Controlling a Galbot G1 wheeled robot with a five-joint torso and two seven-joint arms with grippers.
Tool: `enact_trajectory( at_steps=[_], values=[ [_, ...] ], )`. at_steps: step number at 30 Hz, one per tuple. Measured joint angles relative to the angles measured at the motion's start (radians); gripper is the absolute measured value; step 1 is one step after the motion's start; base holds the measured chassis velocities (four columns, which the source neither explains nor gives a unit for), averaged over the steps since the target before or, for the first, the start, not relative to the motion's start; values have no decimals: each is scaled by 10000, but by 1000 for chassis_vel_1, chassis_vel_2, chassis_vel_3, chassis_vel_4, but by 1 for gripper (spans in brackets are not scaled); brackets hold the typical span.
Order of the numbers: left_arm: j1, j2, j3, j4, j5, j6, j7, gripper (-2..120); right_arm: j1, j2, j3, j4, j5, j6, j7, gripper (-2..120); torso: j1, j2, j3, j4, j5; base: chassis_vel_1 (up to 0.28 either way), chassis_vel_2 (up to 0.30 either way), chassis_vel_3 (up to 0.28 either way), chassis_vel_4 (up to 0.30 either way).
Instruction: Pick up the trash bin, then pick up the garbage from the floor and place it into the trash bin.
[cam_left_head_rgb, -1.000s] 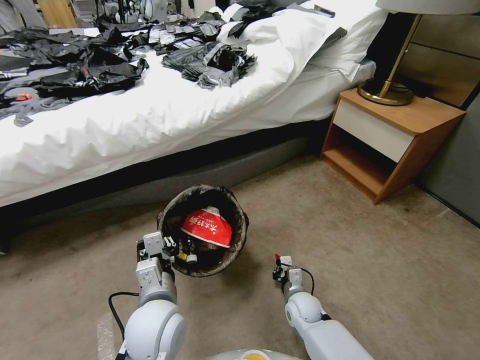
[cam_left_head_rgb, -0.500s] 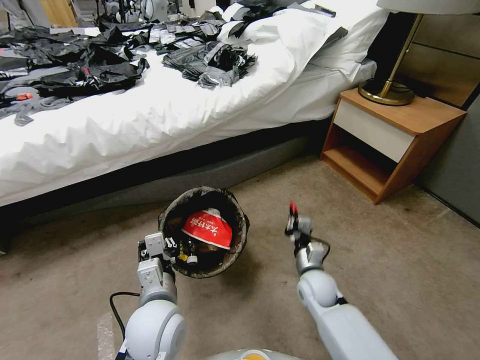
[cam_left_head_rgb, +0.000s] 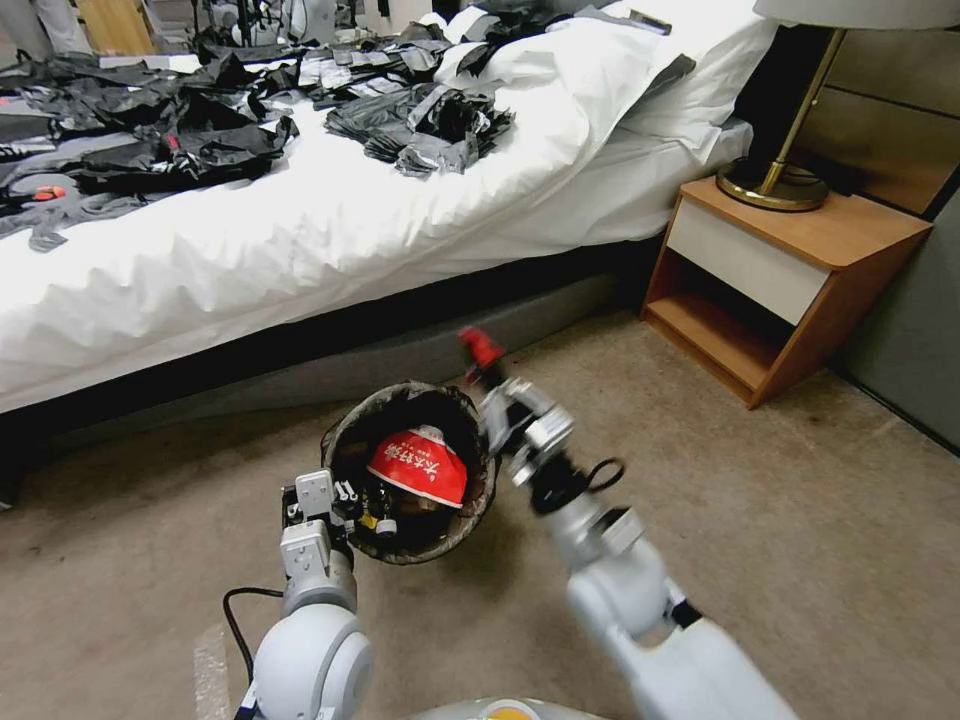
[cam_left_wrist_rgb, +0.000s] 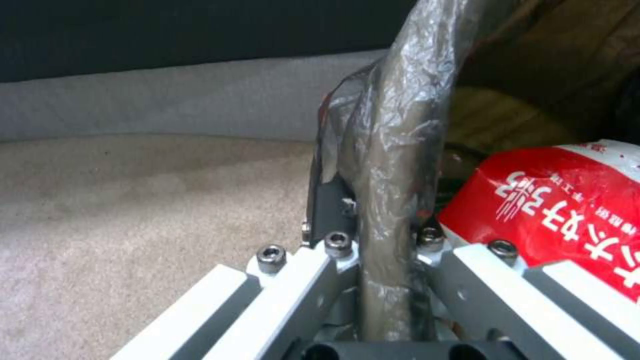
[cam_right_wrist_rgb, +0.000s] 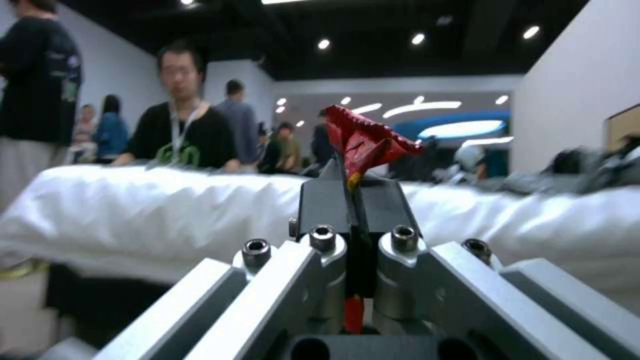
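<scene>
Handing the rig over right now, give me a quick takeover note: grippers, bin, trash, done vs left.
Left gripper: shut on the bin rim, clamped over the liner on the near left side; bin held tilted toward the robot, in front of the bed.
Right gripper: shut on a small red scrap, raised just beyond the bin's right rim, not yet over the opening.
Done: bin picked up; a red-and-white packet and some smaller bits lie inside.
Left: drop the red scrap in. The carpet in the head view looks free of other litter, but check the floor beyond that view.
</scene>
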Motion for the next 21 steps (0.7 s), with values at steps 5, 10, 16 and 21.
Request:
enact_trajectory(
  at_steps=[5, 10, 16, 21],
  values=[
    [15, -25, 44, -53, 7, 29, 0, 0, 191, 55, -676, -524, -106, -6, 135, 0, 0, 0, 0, 0, 0, 0, 0, 0, 0],
    [88, -54, 70, -165, -39, 124, -1, 0, 527, 203, -1176, -1410, -64, -27, 293, 0, 0, 0, 0, 0, 0, 0, 0, 0, 0],
    [52, -136, 132, -186, -58, 148, -2, 0, 836, 369, -1300, -2406, 75, -26, 391, 0, 0, 0, 0, 0, 0, 0, 0, 0, 0],
    [61, -156, 160, -208, -58, 151, -2, 0, 953, 445, -1300, -2806, 116, -196, 455, 0, 0, 0, 0, 0, 1, 0, 0, 0, 0]
  ],
)
